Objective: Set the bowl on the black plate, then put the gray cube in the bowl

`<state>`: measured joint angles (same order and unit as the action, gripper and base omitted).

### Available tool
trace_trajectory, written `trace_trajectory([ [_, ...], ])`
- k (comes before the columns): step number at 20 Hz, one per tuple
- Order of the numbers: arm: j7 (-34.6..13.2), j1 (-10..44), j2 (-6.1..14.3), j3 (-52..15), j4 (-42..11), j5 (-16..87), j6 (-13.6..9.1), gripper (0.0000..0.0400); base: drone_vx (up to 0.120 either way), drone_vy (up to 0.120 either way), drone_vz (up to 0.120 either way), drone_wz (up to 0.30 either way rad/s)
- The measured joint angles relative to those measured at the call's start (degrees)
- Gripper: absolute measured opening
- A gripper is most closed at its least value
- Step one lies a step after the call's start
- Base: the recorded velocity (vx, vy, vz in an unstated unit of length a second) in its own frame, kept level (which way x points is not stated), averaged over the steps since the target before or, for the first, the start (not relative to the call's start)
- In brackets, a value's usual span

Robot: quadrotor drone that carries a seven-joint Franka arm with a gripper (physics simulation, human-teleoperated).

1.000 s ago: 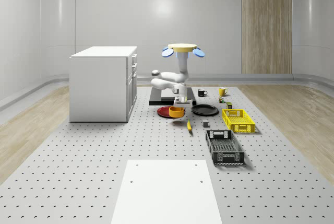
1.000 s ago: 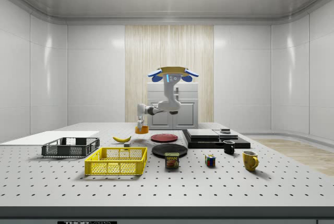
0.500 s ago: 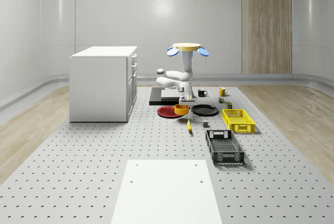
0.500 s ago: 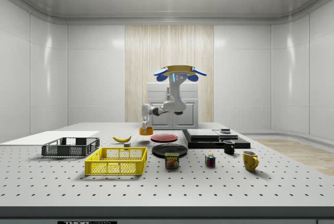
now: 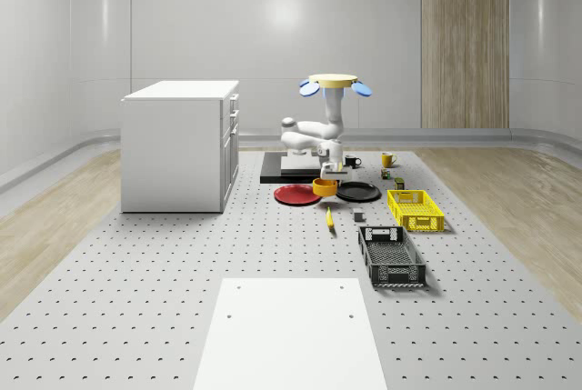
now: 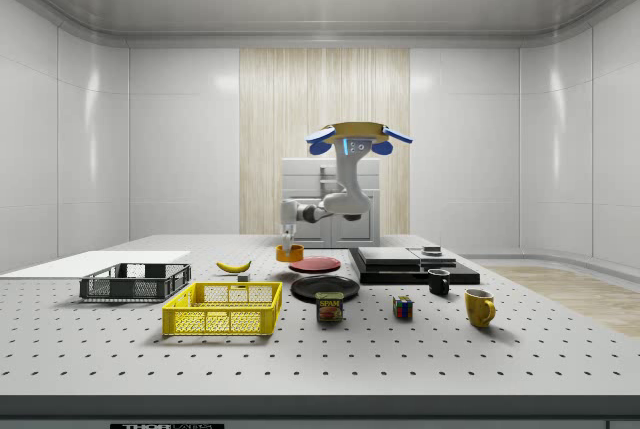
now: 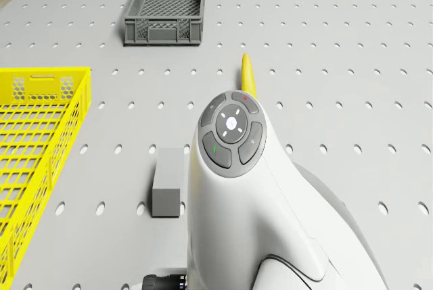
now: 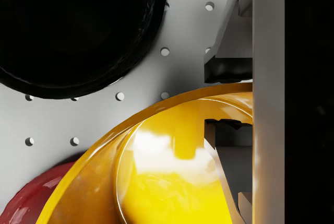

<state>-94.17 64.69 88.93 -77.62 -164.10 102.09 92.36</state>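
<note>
The hand [image 5: 331, 82] hovers beside the black plate [image 5: 358, 192], its claw [image 5: 331, 173] pinching the rim of the orange bowl [image 5: 326, 187], one finger inside and one outside. The bowl hangs between the black plate and the red plate [image 5: 297, 195], just clear of the surface [image 5: 182, 263]. The gray cube [image 7: 168, 182] waits near the black plate. Released short, the bowl could catch the plate's edge and tip.

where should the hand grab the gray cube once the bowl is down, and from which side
Judging by its pose, take the gray cube from straight above, fingers across two opposite sides. It is a small cube lying flat on the table, with bare surface along both those sides; the yellow crate and banana stand apart from it. The hand holds the bowl now.
</note>
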Motion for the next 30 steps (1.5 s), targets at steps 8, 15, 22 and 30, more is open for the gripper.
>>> trace_trajectory([
  [8, -0.04, 0.05, 0.22, -0.03, 0.01, -0.09, 0.2, 0.01, -0.12, 0.12, 0.0, 0.0],
  [15, -0.07, 0.09, 0.38, -0.05, 0.02, -0.15, 0.36, 0.01, -0.12, 0.12, 0.0, 0.0],
  [22, -0.09, 0.12, 0.53, -0.07, 0.02, -0.21, 0.49, 0.01, -0.103, 0.12, 0.0, 0.0],
  [30, -0.11, 0.15, 0.67, -0.09, 0.03, -0.27, 0.63, 0.01, 0.0, 0.12, -0.055, 0.0],
])
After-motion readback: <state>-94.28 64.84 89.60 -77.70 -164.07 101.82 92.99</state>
